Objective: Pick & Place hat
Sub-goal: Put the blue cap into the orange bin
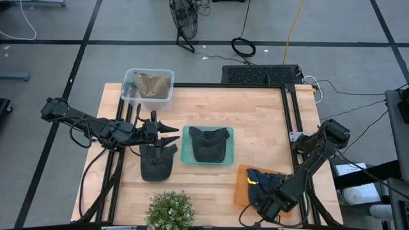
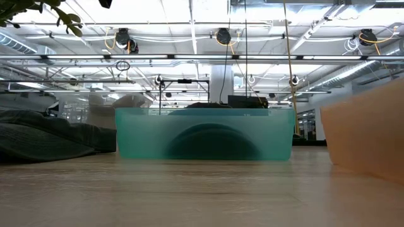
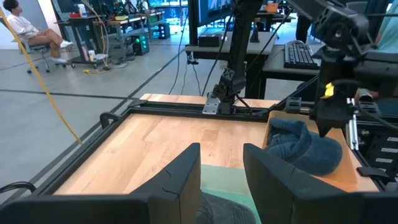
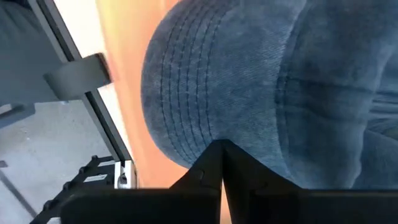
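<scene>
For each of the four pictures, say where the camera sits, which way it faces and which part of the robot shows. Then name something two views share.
High view: above the table, facing straight down; both arms show.
Low view: at table height, facing level across at the green tray; no arm shows.
Left wrist view: on the left arm, facing across the table; its own parted fingers and the right arm show.
Right wrist view: on the right arm, close over the blue hat; its shut fingertips show.
Shared: the blue hat, in both wrist views.

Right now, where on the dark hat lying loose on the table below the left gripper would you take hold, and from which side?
Grip the dark hat at the brim edge or a pinch of crown fabric, coming straight down from above: it lies flat on the wooden table. The left gripper, jaws parted, hangs well above it.
</scene>
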`<state>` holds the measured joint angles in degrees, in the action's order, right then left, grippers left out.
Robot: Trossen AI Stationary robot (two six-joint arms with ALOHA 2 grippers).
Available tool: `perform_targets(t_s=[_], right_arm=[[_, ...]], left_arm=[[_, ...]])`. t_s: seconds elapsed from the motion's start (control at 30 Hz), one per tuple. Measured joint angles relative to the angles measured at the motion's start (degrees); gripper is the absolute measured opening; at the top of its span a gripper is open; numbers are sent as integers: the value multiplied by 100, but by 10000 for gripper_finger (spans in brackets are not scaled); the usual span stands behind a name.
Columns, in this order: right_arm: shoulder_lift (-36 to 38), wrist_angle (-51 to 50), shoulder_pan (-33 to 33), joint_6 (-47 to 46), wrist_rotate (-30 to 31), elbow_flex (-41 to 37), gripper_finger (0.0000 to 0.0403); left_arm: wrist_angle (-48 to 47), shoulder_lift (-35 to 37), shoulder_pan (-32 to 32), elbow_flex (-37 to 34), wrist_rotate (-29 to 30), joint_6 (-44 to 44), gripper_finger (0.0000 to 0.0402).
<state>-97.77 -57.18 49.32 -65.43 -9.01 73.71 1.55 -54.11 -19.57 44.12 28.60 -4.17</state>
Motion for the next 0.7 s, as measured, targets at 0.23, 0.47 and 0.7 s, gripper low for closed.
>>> perform_targets(t_s=[0.23, 0.47, 0.7], right_arm=[[39, 863, 28, -97, -186, -864, 0], [110, 1168, 30, -346, -781, -1158, 0], [971, 1157, -7, -890, -408, -1195, 0]], left_arm=[[6, -2, 0, 0, 0, 0, 131], [8, -1, 0, 0, 0, -4, 131], [12, -2, -2, 0, 0, -8, 131]])
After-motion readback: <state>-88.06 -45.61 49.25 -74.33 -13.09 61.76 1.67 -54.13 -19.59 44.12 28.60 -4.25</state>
